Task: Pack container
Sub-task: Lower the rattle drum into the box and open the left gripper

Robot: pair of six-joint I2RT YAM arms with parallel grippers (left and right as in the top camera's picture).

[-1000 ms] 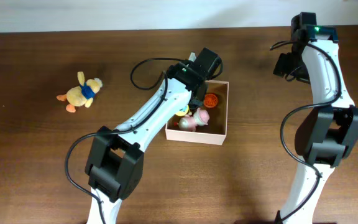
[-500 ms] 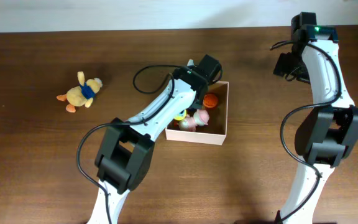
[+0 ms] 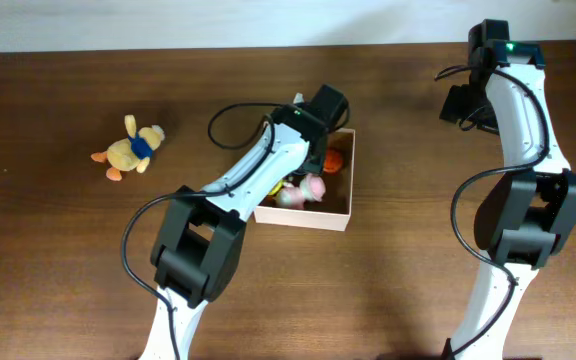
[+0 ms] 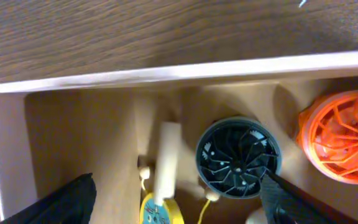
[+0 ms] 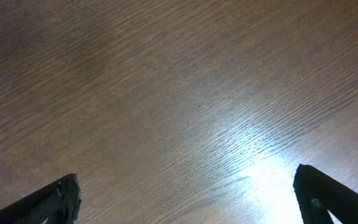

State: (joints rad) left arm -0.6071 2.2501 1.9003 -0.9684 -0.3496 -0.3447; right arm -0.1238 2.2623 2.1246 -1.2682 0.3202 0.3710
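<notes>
1. The dark brown wood-grain table (image 3: 408,300) lies bare along its near edge, apart from the two arm bases.
2. The container (image 3: 304,219), a shallow square box with thin white walls and a tan cardboard floor, sits about mid-table, somewhat closer to the far edge than the near one. There is bare wood on all four sides of it.
3. Inside the container are a dark round disc with radial ribs (image 4: 238,157), an orange ribbed ball (image 4: 344,146) by its right wall, a pale stick (image 4: 166,158), a yellow toy (image 4: 160,213) and a soft pink toy (image 3: 313,187). The floor along the left wall is bare.
4. The left gripper (image 4: 184,200) hangs over the container's far half. Its jaws are spread wide with nothing between them, and the black fingertips (image 4: 73,199) show only at the picture's corners. Whether they touch the floor cannot be told.
5. A fuzzy yellow plush duck (image 3: 131,147) with a blue scarf lies well to the left, towards the far left corner.
6. The right gripper (image 5: 191,196) hovers near the far edge, towards the right. Its jaws are wide apart and empty over glossy bare wood.
</notes>
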